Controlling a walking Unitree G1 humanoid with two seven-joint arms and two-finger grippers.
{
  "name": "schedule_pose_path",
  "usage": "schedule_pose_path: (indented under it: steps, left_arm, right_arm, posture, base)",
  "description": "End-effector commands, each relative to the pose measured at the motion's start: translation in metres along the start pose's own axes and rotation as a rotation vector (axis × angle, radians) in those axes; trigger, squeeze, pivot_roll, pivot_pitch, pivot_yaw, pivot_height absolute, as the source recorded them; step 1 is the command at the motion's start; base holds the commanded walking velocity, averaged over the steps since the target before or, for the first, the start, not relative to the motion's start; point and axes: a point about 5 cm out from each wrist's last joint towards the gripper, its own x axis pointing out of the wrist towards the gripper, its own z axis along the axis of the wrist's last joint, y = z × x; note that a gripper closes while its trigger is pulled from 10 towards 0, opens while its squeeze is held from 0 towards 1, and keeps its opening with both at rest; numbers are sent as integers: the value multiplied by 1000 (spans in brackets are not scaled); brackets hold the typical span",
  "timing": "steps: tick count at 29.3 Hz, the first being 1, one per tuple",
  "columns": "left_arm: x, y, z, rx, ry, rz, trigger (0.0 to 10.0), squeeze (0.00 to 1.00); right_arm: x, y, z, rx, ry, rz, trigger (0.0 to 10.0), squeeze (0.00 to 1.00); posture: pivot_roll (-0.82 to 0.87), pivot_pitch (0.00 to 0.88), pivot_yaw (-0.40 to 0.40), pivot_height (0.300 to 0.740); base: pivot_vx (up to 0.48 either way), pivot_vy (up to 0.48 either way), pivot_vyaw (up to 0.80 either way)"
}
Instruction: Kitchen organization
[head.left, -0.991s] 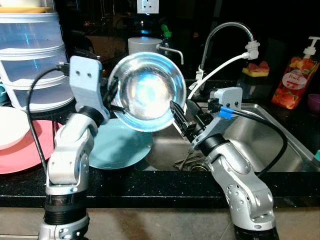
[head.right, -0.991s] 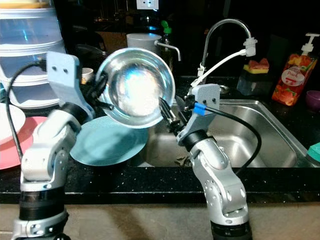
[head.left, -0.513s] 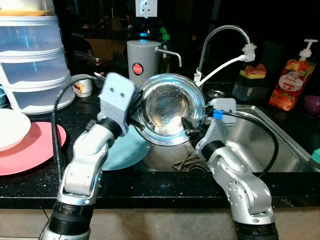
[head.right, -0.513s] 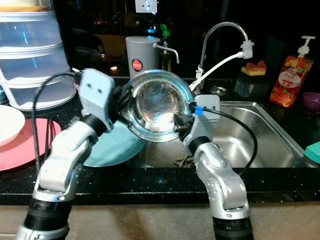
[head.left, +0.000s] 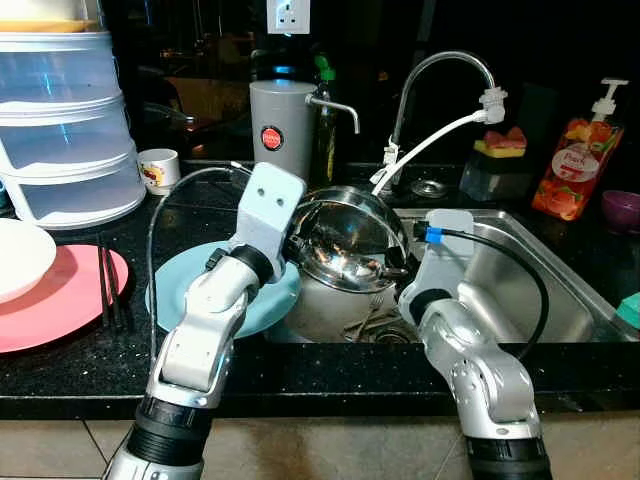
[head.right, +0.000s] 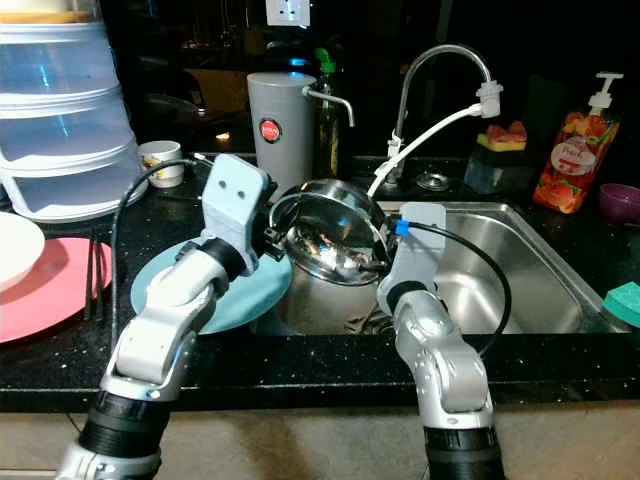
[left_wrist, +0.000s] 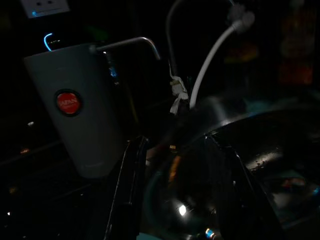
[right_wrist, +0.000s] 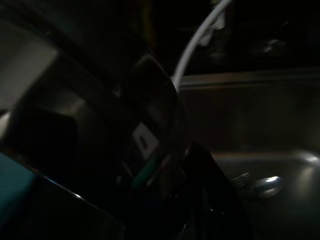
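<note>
A shiny steel bowl (head.left: 350, 240) hangs tilted over the left end of the sink (head.left: 560, 300), its hollow facing me. My left gripper (head.left: 297, 243) is open at the bowl's left rim. My right gripper (head.left: 398, 268) is shut on its right rim, just above the sink. In the left wrist view the bowl's rim (left_wrist: 190, 200) lies between the two black fingers (left_wrist: 131, 190). The right wrist view is dark, with the bowl's wall (right_wrist: 100, 125) close beside one finger (right_wrist: 215, 200). Cutlery (right_wrist: 260, 182) lies on the sink floor.
A teal plate (head.left: 190, 295) lies on the black counter left of the sink, then chopsticks (head.left: 110, 295), a pink plate (head.left: 50, 310) and a white bowl (head.left: 15, 255). Behind stand clear stacked containers (head.left: 65, 130), a cup (head.left: 157, 168), a grey dispenser (head.left: 280, 125), the faucet (head.left: 440, 65) and a soap bottle (head.left: 575, 165).
Both arms have carried the steel bowl down and forward, from in front of my eyes to just above the sink's left end. The right grip has held.
</note>
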Motion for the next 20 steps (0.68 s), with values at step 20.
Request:
schedule_pose_path:
  steps: [20]
  left_arm:
    - [-22, 25, -3, -57, 89, 132, 10000, 0]
  right_arm:
    - [21, -43, -53, -157, 221, -195, 10000, 0]
  posture:
    - [77, 56, -53, 740]
  base:
    - [0, 0, 0]
